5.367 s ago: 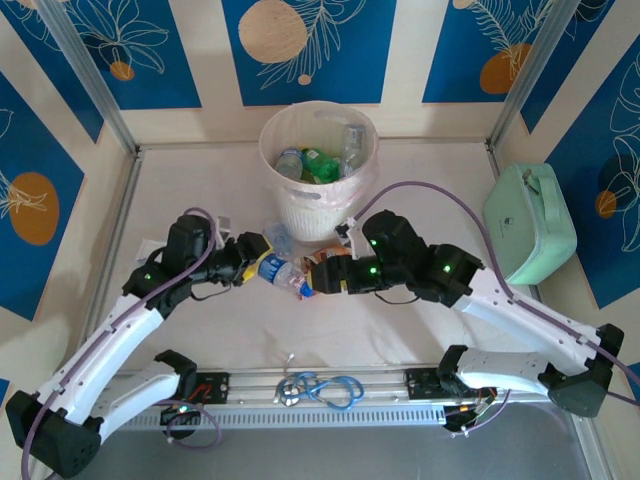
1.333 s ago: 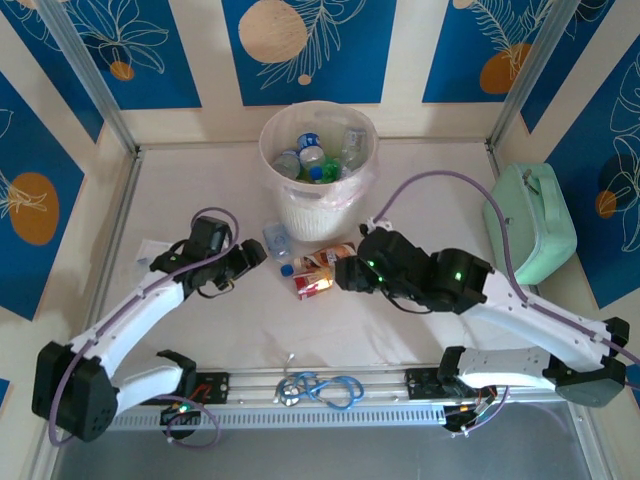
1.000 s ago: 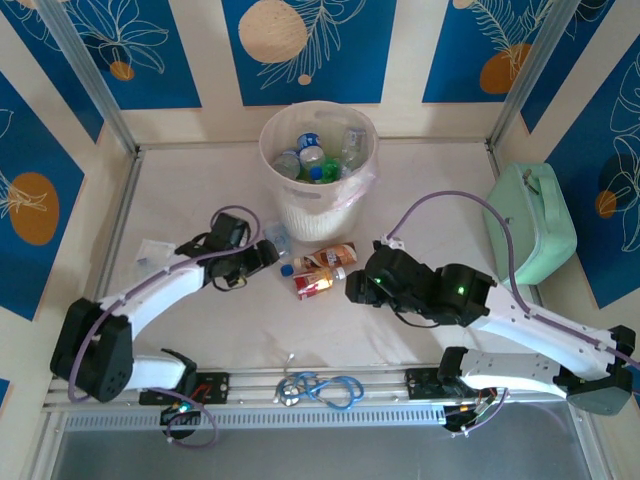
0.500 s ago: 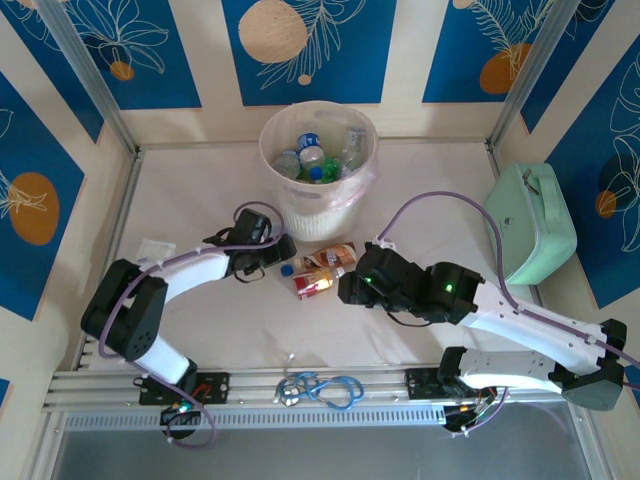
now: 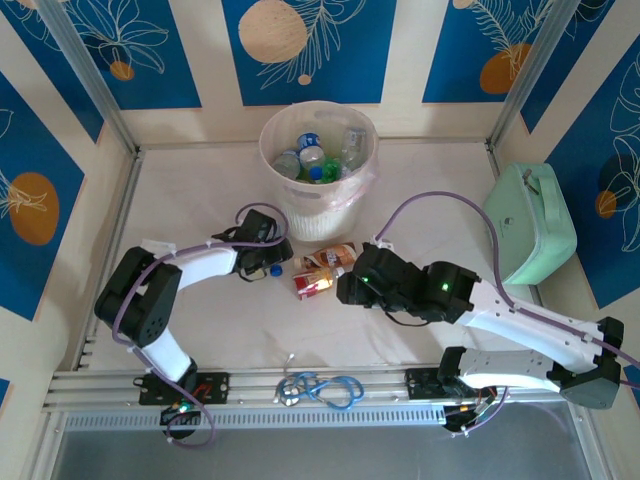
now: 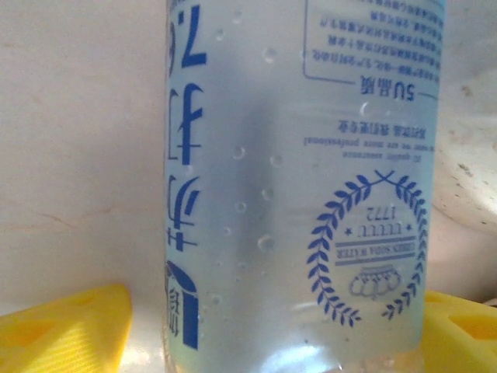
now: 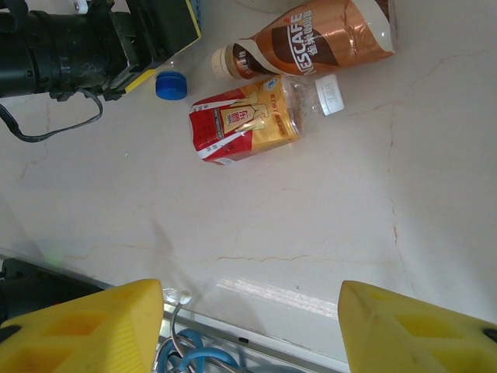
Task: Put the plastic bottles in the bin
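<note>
Pale table (image 5: 430, 190), bottles (image 5: 316, 285) beside bin (image 5: 315, 212)

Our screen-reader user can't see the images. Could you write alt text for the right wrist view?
Two bottles lie on a pale table: a brown Nescafe bottle and, below it, a red-labelled bottle. The black left arm sits upper left beside a blue cap; the yellow jaws of the right gripper stand open and empty.

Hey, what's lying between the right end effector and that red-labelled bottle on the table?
Nothing but bare table. In the right wrist view, the stretch from the right end effector up to the red-labelled bottle has no object on it.
</note>
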`<action>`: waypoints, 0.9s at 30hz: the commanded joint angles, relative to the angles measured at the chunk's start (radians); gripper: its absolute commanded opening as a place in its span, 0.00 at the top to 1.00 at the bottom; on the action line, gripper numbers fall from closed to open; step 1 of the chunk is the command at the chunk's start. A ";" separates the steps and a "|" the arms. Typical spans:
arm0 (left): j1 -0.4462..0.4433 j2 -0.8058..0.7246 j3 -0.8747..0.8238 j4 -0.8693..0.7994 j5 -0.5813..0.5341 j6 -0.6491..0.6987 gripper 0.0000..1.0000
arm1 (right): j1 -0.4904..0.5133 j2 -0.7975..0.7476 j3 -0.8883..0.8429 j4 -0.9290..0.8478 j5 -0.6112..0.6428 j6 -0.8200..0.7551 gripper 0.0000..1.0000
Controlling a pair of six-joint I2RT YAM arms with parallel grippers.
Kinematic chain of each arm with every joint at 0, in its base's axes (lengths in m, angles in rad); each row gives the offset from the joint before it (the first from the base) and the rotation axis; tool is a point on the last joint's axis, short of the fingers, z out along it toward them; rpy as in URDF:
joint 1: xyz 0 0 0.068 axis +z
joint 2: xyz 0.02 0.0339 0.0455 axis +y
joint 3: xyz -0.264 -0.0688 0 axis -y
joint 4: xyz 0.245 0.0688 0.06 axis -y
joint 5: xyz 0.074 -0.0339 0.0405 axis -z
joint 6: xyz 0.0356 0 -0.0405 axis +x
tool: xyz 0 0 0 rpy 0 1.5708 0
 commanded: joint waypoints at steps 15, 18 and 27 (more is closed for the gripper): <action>0.031 0.036 0.071 -0.035 -0.063 0.069 0.36 | 0.013 0.004 0.006 0.009 -0.013 0.023 0.42; 0.036 0.021 0.055 -0.026 -0.045 0.069 0.41 | 0.021 0.010 0.012 0.009 -0.009 0.021 0.42; 0.048 -0.120 -0.059 0.009 0.027 -0.009 0.49 | 0.054 0.045 0.039 0.015 0.004 0.016 0.43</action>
